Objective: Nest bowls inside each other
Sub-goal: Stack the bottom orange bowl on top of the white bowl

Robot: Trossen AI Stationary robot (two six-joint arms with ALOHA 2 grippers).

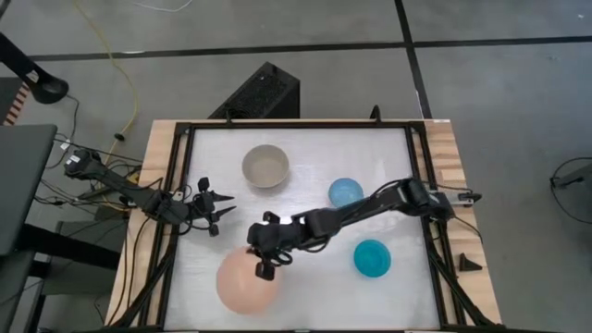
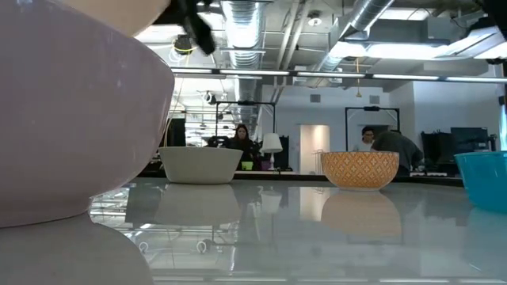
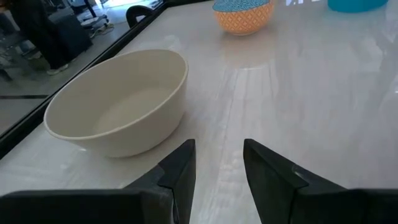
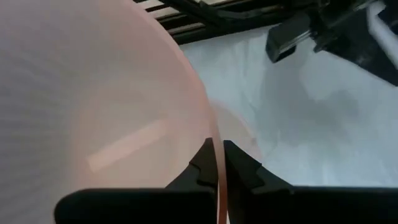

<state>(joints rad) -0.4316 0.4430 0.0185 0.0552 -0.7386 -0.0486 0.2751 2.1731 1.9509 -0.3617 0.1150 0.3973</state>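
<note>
A large salmon-pink bowl [image 1: 242, 287] is at the table's near left, above another pink bowl that fills the left of the low view [image 2: 71, 119]. My right gripper [image 1: 265, 266] is shut on its rim. A grey-beige bowl [image 1: 265, 166] stands on its base at the far middle. A small light blue bowl [image 1: 345, 192], orange-patterned outside [image 2: 359, 169], and a teal bowl [image 1: 373, 258] stand on the right. My left gripper [image 1: 218, 209] waits open at the left, pointing past the grey-beige bowl [image 3: 118, 102]. My right gripper pinches the salmon-pink bowl's rim [image 4: 216, 149] on its far right side, one finger inside the bowl and one outside. The fingers come slanting down from the table's right. The bowl's base is off the table.
A raised black frame [image 1: 418, 176] borders the white table top on all sides. There is bare table between the grey-beige bowl and the salmon-pink one. People show in the room behind the table in the low view.
</note>
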